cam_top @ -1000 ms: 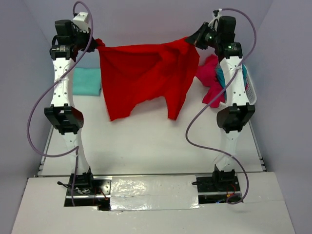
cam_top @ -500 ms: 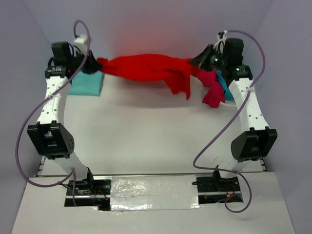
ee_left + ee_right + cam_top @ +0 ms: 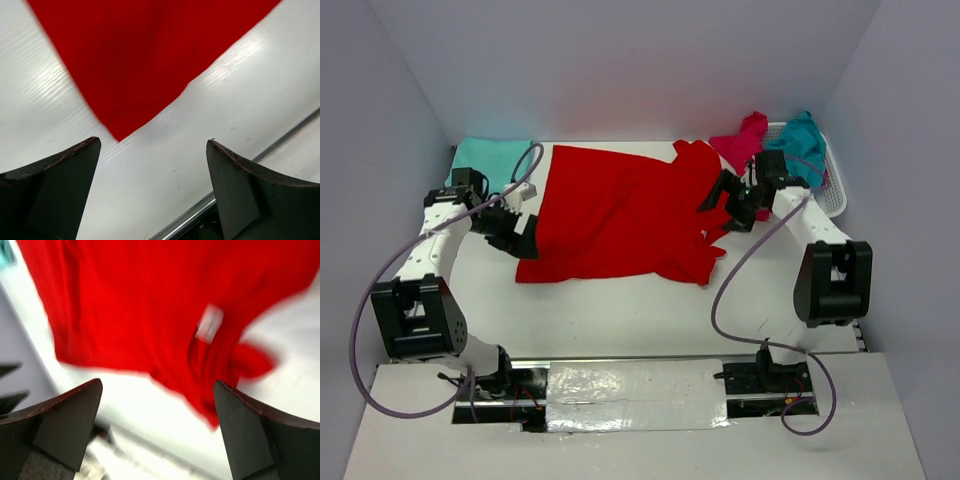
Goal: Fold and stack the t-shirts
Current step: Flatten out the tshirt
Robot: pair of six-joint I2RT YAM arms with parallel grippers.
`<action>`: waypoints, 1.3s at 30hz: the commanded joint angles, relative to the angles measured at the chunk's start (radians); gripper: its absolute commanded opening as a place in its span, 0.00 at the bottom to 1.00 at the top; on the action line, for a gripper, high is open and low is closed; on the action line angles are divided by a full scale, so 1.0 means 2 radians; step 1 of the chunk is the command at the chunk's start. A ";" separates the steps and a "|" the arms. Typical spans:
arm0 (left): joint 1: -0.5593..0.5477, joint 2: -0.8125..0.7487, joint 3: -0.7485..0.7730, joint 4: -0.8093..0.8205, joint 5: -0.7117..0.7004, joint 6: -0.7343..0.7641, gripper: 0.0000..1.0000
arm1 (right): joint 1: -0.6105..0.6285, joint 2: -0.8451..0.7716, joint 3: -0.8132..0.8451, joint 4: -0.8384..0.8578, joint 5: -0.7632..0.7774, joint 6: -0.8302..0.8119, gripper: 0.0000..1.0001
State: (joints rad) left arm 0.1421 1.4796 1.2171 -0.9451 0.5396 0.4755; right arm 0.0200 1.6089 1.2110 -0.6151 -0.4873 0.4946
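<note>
The left gripper (image 3: 152, 142) and right gripper (image 3: 157, 385) are both spread wide and empty, and the red t-shirt (image 3: 620, 215) lies bunched near the right one, so folding may trap wrinkles.

- Top cam sits high behind both arm bases (image 3: 485, 375), looking down and forward over the whole white table (image 3: 620, 310).
- Left wrist cam is super close, staring down between its own fingers (image 3: 50, 185) at a corner of the red t-shirt (image 3: 150, 50).
- Right wrist cam is close too but blurry, facing the same shirt.
- All three share that shirt and the bare table around it.
</note>
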 commanded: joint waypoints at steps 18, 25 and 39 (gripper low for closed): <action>0.023 0.160 -0.016 0.114 -0.119 -0.055 0.96 | 0.094 -0.061 -0.076 0.019 0.144 -0.089 0.80; 0.012 0.187 -0.034 0.117 -0.089 -0.048 0.56 | 0.104 0.029 -0.057 -0.016 0.172 -0.079 0.81; 0.015 0.151 -0.031 0.111 -0.103 -0.022 0.00 | 0.140 -0.154 -0.096 -0.052 0.005 -0.035 0.00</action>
State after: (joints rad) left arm 0.1680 1.8240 1.1599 -0.7158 0.3614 0.3935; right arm 0.2729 1.4658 0.9878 -0.6750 -0.3248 0.3824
